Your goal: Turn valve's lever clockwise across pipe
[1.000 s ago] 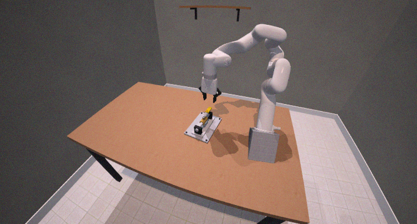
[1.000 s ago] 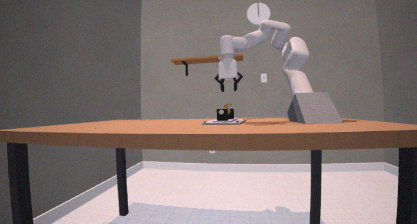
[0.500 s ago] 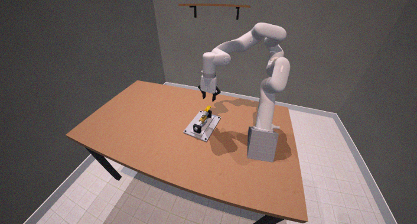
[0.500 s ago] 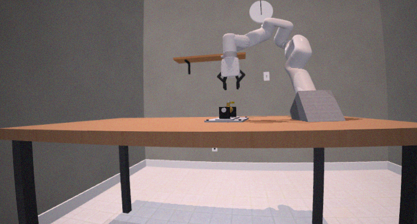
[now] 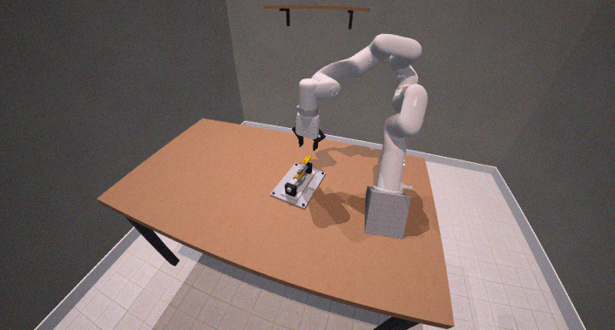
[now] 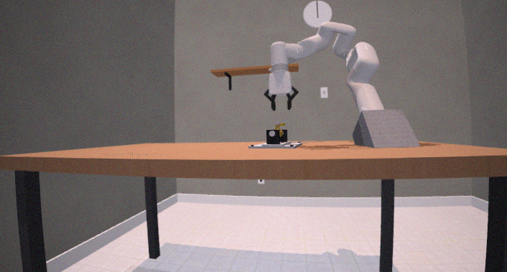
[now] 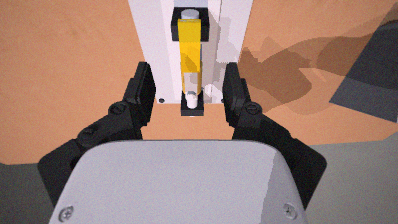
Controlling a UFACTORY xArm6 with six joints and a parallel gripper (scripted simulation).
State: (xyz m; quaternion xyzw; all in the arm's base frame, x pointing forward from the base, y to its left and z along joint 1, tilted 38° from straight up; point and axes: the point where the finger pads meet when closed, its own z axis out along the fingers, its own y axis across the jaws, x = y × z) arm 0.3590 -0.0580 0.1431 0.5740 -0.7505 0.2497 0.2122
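Valve lever, yellow, lies along the pipe at upper centre of the wrist view, on its plate mid-table. Gripper hangs above it, fingers spread wide, holding nothing. Risk: descent straddling the strip could strike a black pipe mount or slip off mid-turn.

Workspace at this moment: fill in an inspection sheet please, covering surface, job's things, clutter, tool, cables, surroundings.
Surface: brown table on black legs; arm shadows fall near the pedestal.
Job's things: valve on a pale base plate; yellow lever lies along the pipe, not across it.
Clutter: nothing seen.
Tool: tool open, holding nothing, hanging above the valve and apart from it; in the wrist view its fingers frame the near end of the pipe.
Cables: nothing seen.
Surroundings: wall shelf on black brackets, round wall clock, wall switch plate, tiled floor.
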